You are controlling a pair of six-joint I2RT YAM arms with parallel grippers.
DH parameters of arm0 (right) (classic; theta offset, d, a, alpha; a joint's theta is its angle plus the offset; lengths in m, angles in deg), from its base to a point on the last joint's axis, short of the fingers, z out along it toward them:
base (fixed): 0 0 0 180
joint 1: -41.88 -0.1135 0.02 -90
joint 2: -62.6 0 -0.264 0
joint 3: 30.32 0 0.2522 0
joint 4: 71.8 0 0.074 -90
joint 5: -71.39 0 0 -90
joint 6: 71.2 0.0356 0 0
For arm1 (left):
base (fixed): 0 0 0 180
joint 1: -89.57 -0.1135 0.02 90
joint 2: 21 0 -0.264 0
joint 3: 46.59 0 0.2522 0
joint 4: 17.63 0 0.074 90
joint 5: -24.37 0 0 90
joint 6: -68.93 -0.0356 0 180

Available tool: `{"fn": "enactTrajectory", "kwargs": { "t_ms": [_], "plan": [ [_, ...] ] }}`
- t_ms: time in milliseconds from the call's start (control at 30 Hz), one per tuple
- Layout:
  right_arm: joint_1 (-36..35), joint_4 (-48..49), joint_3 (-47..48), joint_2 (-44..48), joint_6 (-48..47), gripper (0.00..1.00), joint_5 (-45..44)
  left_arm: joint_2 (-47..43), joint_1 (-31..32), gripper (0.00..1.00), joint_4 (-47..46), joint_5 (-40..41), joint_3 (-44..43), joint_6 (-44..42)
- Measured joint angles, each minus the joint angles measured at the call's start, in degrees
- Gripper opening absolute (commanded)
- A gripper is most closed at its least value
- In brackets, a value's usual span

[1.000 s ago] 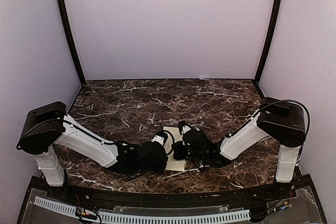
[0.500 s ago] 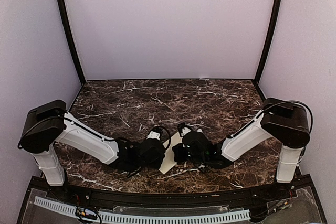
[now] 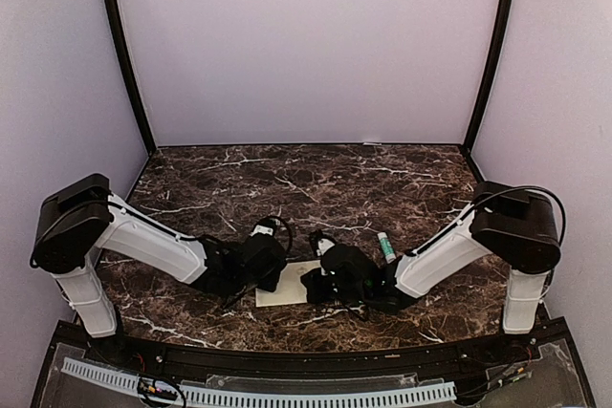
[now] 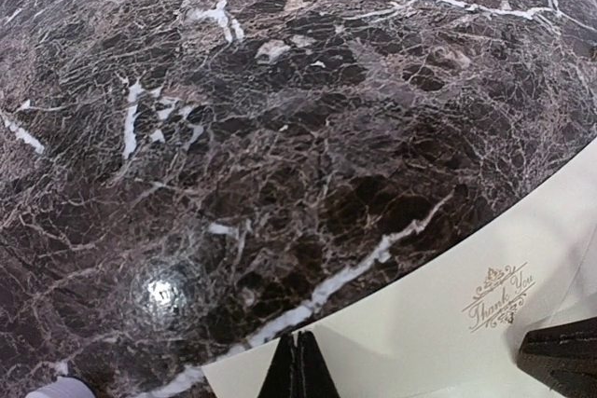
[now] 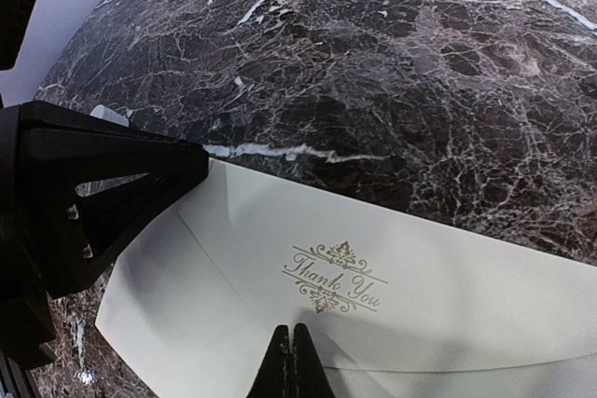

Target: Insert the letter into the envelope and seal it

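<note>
- Top external view is showing the dark marble table [image 3: 382,179] taking up the floor of the booth, with everything gathering at its six o'clock edge.
- The left arm [image 3: 153,246] and right arm [image 3: 445,250] are both folding low and inward, meeting over the paper from nine and three o'clock.
- The envelope [image 3: 285,289] is lying flat between them, flap side up. The flap is looking folded down, so this is likely the sealing step.
- The letter is not showing anywhere as a separate sheet. I am guessing it is sitting inside, though I cannot tell for sure.
- The left gripper [image 4: 298,361] is resting with its jaws pinched fully together and gripping nothing, its tip bearing on the envelope's edge, probably to pin it.
- The right gripper [image 5: 292,356] is likewise closed tight and empty, its tip pressing on the flap at six o'clock of the emblem, seemingly to rub the seal down.
- The "Thank You" emblem [image 5: 336,278] is facing up, uncovered.
- A small green tube [image 3: 384,246] with white ends is lying at two o'clock of the envelope, apart from it.
</note>
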Motion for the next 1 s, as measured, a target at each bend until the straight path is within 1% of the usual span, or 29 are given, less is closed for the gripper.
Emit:
{"fn": "enactTrajectory", "kwargs": {
  "t_ms": [200,367,467,633,800,1000],
  "plan": [
    [-0.1,-2.3,1.1,0.2,-0.2,0.0,-0.2,-3.7,-0.3,0.0,3.0,-3.5,0.0,-1.9],
    [-0.1,-4.0,1.9,0.2,-0.2,0.0,-0.4,-6.6,0.1,0.0,0.5,-8.7,0.0,-3.2],
    [-0.1,-4.1,2.0,0.2,-0.2,0.0,-0.5,-5.5,0.2,0.0,-1.0,-11.1,-0.1,-3.4],
    [0.0,-4.4,2.0,0.4,-0.2,0.0,-0.5,-1.0,0.5,0.0,-3.0,-14.0,-0.3,-3.4],
    [0.1,-4.9,2.0,0.6,-0.2,0.0,-0.6,0.7,0.5,0.0,-6.9,-15.0,-0.4,-3.3],
    [0.6,-5.9,2.0,1.0,-0.3,0.0,-0.7,1.4,0.5,0.0,-8.9,-14.7,-0.3,-3.1]
  ]
}}
